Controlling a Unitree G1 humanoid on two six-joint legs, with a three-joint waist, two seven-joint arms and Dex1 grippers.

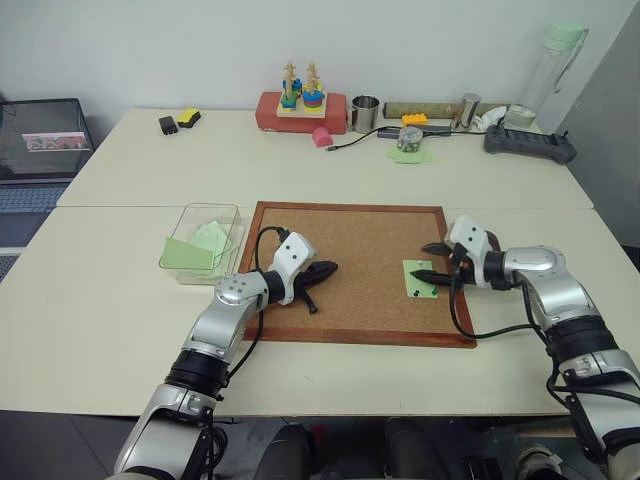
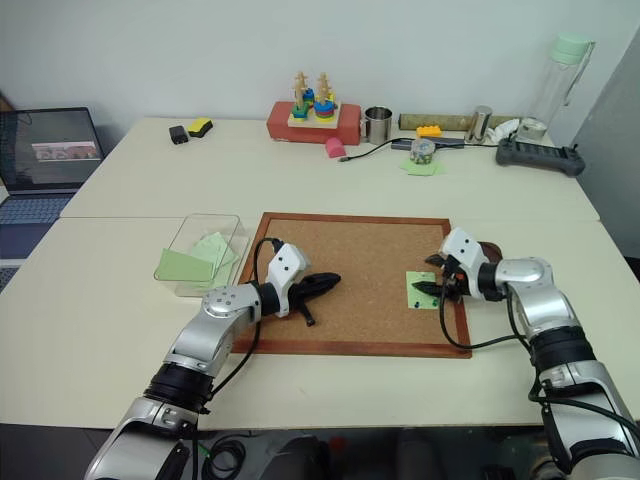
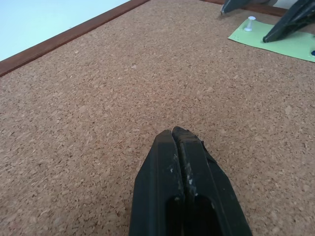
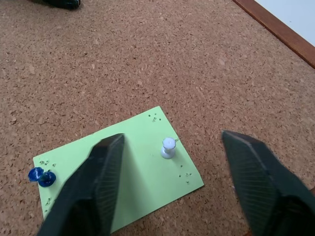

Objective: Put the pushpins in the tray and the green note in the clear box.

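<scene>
The green note (image 1: 421,279) is pinned on the right part of the cork board (image 1: 360,250). Three pushpins hold it: a white one (image 4: 168,147) and two blue ones (image 4: 42,177). My right gripper (image 4: 171,137) is open just over the note, one finger on each side of the white pushpin without touching it. My left gripper (image 1: 330,268) is shut and empty, low over the board's left part. The clear box (image 1: 213,207), left of the board, holds green papers. A dark brown edge, likely the tray (image 2: 490,248), shows behind my right wrist.
Along the table's far side stand a red block with a stacking toy (image 1: 301,105), a metal cup (image 1: 365,113), a bottle (image 1: 553,70), a black device (image 1: 530,145) and a cable. A laptop (image 2: 45,150) sits at the far left.
</scene>
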